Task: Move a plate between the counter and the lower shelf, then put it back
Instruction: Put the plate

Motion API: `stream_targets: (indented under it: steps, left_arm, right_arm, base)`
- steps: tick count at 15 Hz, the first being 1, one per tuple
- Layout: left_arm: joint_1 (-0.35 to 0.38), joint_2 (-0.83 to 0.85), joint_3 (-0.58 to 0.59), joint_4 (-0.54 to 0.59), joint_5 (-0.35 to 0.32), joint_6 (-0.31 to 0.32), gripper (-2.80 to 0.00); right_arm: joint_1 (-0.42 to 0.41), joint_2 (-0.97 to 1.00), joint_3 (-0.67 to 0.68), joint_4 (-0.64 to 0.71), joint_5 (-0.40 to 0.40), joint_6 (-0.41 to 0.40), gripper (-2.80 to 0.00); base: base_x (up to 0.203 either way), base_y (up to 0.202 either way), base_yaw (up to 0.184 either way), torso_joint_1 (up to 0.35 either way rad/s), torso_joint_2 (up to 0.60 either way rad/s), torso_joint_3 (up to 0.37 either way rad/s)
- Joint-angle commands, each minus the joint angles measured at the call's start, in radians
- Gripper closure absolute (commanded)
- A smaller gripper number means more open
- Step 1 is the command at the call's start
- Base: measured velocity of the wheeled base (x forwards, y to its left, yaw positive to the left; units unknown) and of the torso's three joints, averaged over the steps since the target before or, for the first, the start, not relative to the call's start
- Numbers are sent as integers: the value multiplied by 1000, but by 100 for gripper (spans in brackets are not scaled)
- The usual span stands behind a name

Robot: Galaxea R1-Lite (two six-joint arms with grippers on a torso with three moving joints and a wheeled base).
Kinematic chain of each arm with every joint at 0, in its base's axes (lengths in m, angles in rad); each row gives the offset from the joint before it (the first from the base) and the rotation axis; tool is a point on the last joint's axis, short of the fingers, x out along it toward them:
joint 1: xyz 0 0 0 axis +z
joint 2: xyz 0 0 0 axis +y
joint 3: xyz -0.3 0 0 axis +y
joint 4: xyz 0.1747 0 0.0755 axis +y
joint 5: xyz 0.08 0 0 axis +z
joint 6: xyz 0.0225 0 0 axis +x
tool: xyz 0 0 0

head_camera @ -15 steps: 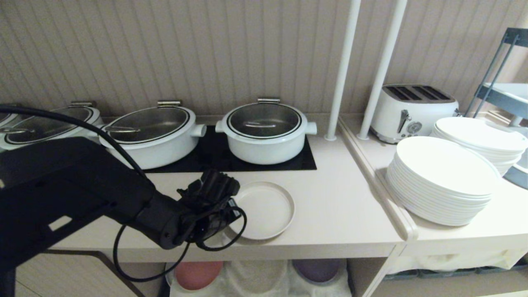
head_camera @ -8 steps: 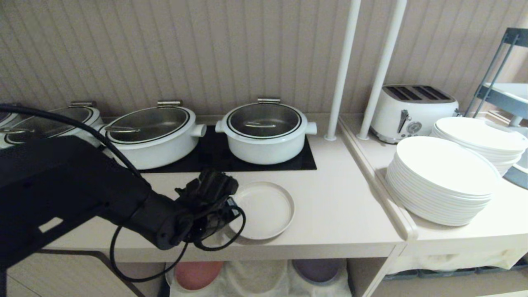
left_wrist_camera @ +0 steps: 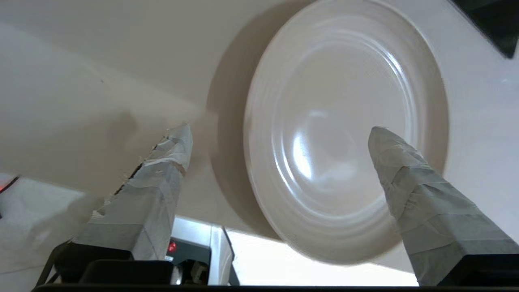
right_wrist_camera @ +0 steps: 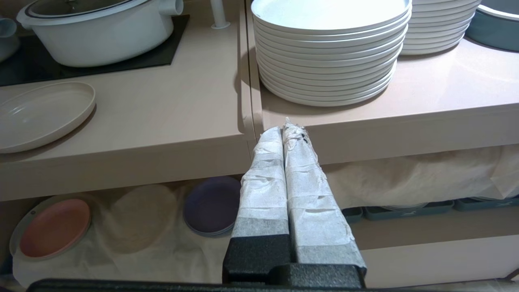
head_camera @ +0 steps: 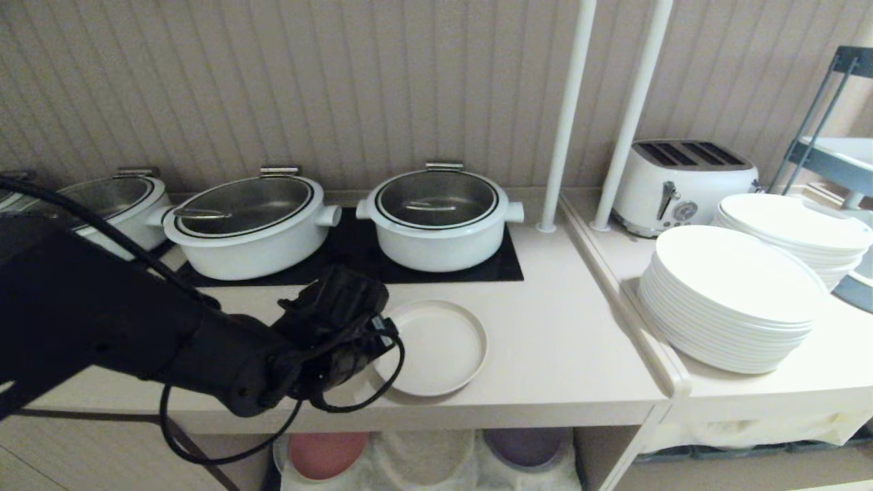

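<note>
The cream-beige plate (head_camera: 436, 348) (left_wrist_camera: 344, 121) (right_wrist_camera: 40, 113) lies flat on the counter (head_camera: 559, 354), close to its front edge and in front of the black hob. My left gripper (head_camera: 372, 334) (left_wrist_camera: 279, 132) is at the plate's left rim and stands wide open. One finger hangs over the plate's base, the other over bare counter outside the rim, and nothing is gripped. My right gripper (right_wrist_camera: 286, 125) is shut and empty, parked low in front of the counter's edge. Below it, the lower shelf (right_wrist_camera: 162, 247) (head_camera: 423, 464) shows its white cloth.
Two white lidded pots (head_camera: 440, 218) stand on the hob behind the plate. Two white poles (head_camera: 563, 116) rise at the counter's right end. Tall stacks of white dinner plates (head_camera: 733, 300) and a toaster (head_camera: 682, 184) fill the adjoining top. A pink plate (right_wrist_camera: 54, 227) and a purple plate (right_wrist_camera: 211, 205) lie on the shelf cloth.
The left arm has drawn back slightly to the left and its forearm sits lower, uncovering more of the pots. The plate has stayed where it was on the counter.
</note>
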Motion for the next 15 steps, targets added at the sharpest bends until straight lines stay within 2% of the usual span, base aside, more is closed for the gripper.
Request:
stream_targets:
  steps: [1, 5, 8, 9, 10, 15]
  left_arm:
    - [-10, -39, 1, 17, 3, -6, -280]
    - [-29, -83, 5, 48, 18, -6, -280]
    - [-45, -124, 62, 36, 28, 19, -280]
    - [-51, -138, 76, 27, 28, 21, -128]
    - [-53, -152, 86, 21, 29, 26, 0]
    - [-53, -236, 89, 61, 40, 30, 0]
  right_arm:
    - [0, 0, 0, 0, 0, 1, 0]
    - [0, 0, 0, 0, 0, 1, 0]
    - [0, 0, 0, 0, 0, 1, 0]
    - [0, 0, 0, 0, 0, 1, 0]
    - [0, 0, 0, 0, 0, 1, 0]
    - [0, 0, 0, 0, 0, 1, 0]
  base:
    - [0, 0, 0, 0, 0, 0]
    - [0, 0, 0, 0, 0, 0]
    - [0, 0, 0, 0, 0, 0]
    - [0, 0, 0, 0, 0, 0]
    - [0, 0, 0, 0, 0, 0]
    - [0, 0, 0, 0, 0, 0]
